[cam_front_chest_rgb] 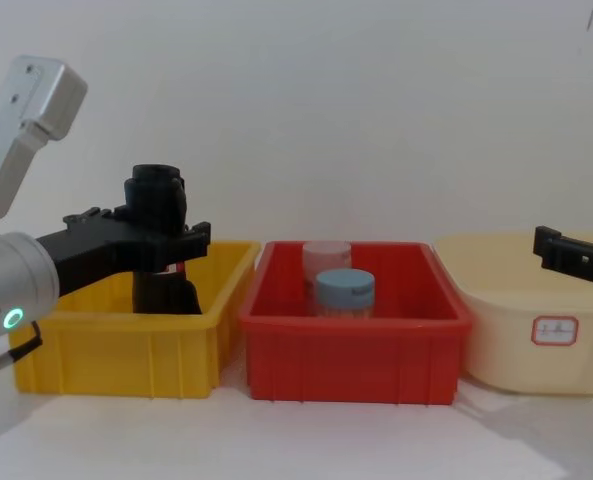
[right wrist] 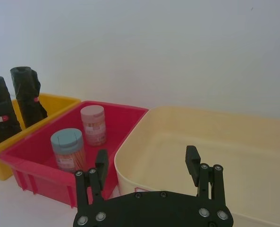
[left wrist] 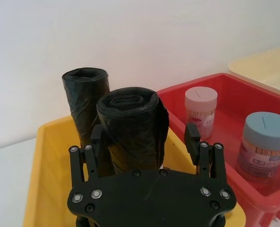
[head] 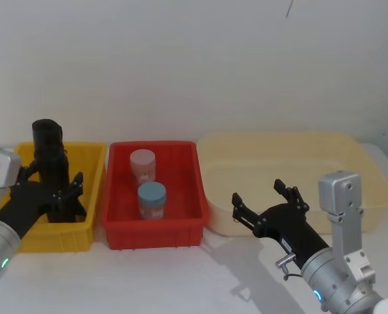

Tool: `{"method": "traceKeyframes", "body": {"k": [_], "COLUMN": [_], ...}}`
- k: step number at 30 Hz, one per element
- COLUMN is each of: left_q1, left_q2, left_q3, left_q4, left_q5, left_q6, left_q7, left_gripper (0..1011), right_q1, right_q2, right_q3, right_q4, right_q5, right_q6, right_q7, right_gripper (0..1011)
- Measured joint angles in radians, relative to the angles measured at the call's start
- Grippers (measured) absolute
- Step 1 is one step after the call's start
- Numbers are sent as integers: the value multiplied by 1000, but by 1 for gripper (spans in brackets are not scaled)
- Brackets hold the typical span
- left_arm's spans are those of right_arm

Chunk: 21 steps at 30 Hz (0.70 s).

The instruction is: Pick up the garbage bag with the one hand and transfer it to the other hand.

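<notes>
Left gripper (left wrist: 144, 135) around garbage bag (left wrist: 130, 113)

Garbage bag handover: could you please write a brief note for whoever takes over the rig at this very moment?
The left gripper has its jaws open, straddling the garbage bag, not closed on it.
The right gripper has its jaws open and empty, hovering near the cream tub's front rim.
The garbage bag stands upright in the yellow bin, beside a second roll.
Done: approach only.
To do: grip, lift, pass to the right gripper.
</notes>
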State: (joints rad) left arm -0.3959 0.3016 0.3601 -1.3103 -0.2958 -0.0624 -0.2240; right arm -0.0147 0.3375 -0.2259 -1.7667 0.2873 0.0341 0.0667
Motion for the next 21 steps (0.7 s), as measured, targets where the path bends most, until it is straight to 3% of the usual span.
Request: {"method": "traceKeyframes", "body": {"k": [5, 15, 16, 21], "left_q1": [-14, -28, -29, -31], "left_q2": [-8, -20, -22, -24], "left_q3": [0, -5, -6, -10], "left_q4": [22, 48, 50, 52], "left_q5": [6, 16, 17, 22], "left_q6": [-6, -21, -24, -30], "left_q7": [-6, -13, -14, -17], "left_gripper": [962, 712, 646, 553], "right_q1": [0, 0, 0, 0], "right_q2": [0, 0, 0, 0], "right_q3": [0, 0, 0, 0], "right_q4": [0, 0, 0, 0], "right_q5": [0, 0, 0, 0], "right_q6": [0, 0, 0, 0], "right_q7": [0, 0, 0, 0], "right_gripper": [1004, 1004, 1004, 1004]}}
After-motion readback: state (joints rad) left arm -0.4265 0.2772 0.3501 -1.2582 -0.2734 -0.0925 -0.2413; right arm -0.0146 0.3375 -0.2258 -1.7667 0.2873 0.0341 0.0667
